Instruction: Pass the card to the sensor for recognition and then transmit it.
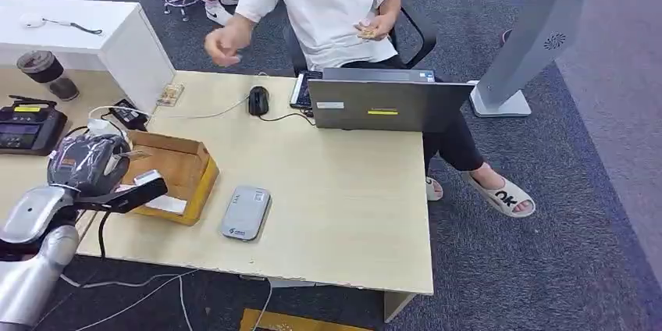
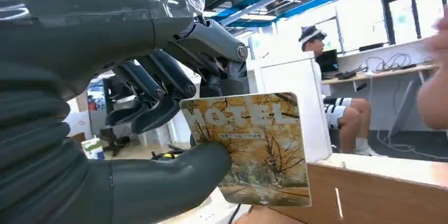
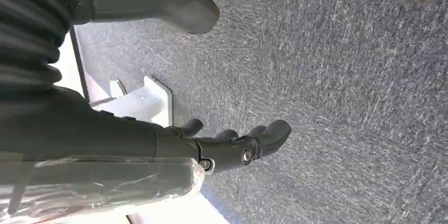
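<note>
While the left hand [image 2: 158, 129] is raised at the near left corner of the wooden desk [image 1: 343, 190], its thick grey thumb presses a card [image 2: 253, 147] against the darker fingers [image 2: 158, 84], so the card is pinched by one edge and stands nearly upright. The card carries an autumn tree scene with pale lettering across its top. In the head view this hand [image 1: 109, 179] sits over an open cardboard box [image 1: 176, 175] on the desk, and the card itself is hard to make out there. The right hand [image 3: 232, 142] hangs beside the desk over grey carpet [image 3: 343, 102], holding nothing, its fingers apart and only lightly bent.

Just beside the box, toward the desk's front middle, lies a flat grey card reader [image 1: 245, 212]. Farther back a black mouse [image 1: 258, 100] rests on the desk, its cable running to a grey laptop [image 1: 386, 104] whose lid faces the robot. At the far left edge stand a black terminal [image 1: 27, 126] and a dark lidded cup [image 1: 43, 69].

Beyond the laptop a person in a white printed T-shirt [image 1: 328, 3] sits in a black chair, one hand [image 1: 222, 42] lifted over the desk and the other holding something small near the chest. A grey kiosk stand [image 1: 531, 42] rises at the far right.
</note>
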Tool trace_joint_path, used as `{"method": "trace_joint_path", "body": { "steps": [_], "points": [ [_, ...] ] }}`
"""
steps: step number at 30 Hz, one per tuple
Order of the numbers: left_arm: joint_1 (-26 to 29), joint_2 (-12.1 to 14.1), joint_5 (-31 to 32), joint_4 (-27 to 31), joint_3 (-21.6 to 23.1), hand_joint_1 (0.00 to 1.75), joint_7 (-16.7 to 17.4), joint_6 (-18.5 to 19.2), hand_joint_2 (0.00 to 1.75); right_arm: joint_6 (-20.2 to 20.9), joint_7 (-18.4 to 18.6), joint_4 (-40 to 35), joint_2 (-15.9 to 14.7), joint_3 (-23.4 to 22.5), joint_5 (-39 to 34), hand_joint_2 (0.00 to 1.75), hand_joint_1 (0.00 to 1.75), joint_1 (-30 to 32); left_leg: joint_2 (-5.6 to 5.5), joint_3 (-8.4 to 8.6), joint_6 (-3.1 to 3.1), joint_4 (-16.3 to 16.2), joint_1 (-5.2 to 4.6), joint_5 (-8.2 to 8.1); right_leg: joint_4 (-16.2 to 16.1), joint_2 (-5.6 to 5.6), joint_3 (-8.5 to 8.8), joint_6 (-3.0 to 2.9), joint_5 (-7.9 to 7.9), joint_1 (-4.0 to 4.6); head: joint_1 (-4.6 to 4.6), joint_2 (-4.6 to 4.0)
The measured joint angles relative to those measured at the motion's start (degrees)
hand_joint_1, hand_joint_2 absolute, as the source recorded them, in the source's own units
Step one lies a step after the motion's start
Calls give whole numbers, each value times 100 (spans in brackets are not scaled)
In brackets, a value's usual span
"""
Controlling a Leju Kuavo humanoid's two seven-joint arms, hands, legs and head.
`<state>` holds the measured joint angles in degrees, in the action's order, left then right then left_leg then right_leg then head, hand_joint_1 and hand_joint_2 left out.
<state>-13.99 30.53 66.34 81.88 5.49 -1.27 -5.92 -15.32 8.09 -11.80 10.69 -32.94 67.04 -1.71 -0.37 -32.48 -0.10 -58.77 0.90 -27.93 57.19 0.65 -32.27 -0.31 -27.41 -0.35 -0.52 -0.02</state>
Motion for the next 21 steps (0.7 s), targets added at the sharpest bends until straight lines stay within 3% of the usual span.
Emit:
{"method": "trace_joint_path", "body": {
  "steps": [4, 8, 13, 21],
  "points": [
    [-272, 68, 31, 24, 0, 175, 17, 2, 175, 0, 37, 0, -15, 0, 9, 175, 0, -1, -4, -1, -2, -1, 0, 7, 0, -3, -2, 0, 1, 0, 2, 0],
    [-938, 109, 177, -81, 4, 175, 182, -16, 175, -37, 42, 0, -39, 0, 72, 175, 0, -6, -8, -4, -2, -2, 2, 15, 0, -6, -2, 0, 9, 1, 2, 0],
    [-1689, 61, 494, -486, 20, 175, 378, -374, 175, -146, -24, 0, -44, 0, 212, 175, 0, -20, -8, -3, -5, -2, 2, 21, 0, -5, -4, -4, 16, 1, 0, 0],
    [-2009, -101, 588, -947, 35, 175, 441, -783, 175, -232, 4, 7, -31, 28, 326, 175, 0, -23, 1, -2, -6, -2, 2, 23, 1, 3, -7, -8, 22, 1, 2, 0]
  ]
}}
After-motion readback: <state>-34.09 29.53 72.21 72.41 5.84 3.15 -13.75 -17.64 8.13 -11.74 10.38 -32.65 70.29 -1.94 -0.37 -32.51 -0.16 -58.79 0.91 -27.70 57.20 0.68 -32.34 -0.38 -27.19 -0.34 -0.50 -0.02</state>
